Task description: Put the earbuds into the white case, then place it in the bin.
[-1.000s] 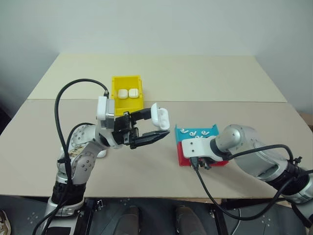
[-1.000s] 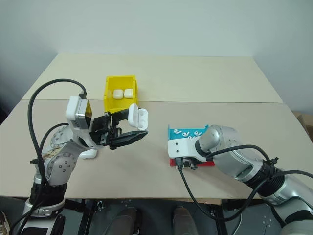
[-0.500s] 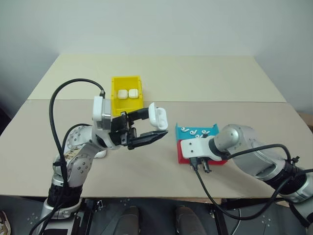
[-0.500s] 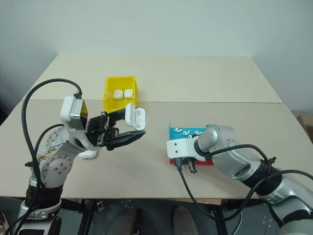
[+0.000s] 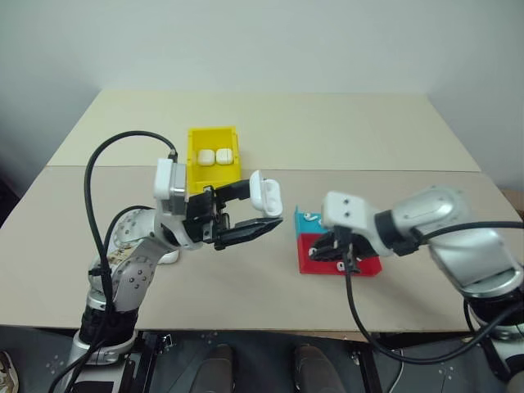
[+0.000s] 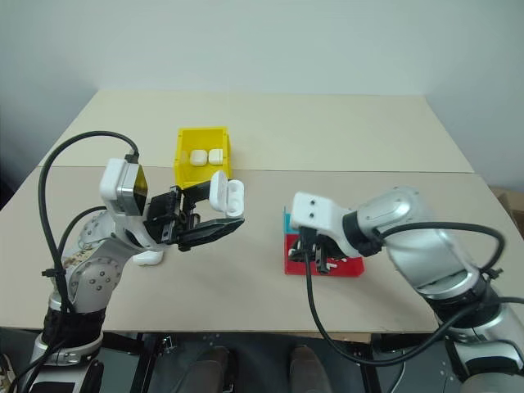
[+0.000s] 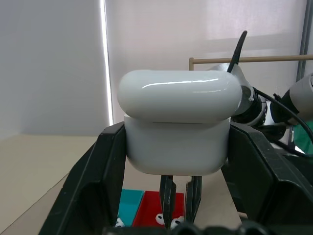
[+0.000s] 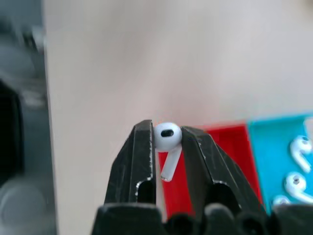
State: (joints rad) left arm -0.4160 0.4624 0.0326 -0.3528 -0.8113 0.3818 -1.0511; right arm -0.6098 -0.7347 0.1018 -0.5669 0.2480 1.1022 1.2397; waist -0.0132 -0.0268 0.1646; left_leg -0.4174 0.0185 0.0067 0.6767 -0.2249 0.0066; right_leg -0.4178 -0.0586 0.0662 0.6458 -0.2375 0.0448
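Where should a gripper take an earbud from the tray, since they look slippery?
Pinch the round head from its two opposite sides, stem hanging free, as the right gripper grips its earbud. The head is the widest part; the thin stem would likely twist out. Come from above the blue-and-red tray.

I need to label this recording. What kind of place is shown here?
Probably a lab or test room: a plain beige table against a bare pale wall, with only a yellow bin, a blue-and-red tray, white earbud cases and loose earbuds laid out.
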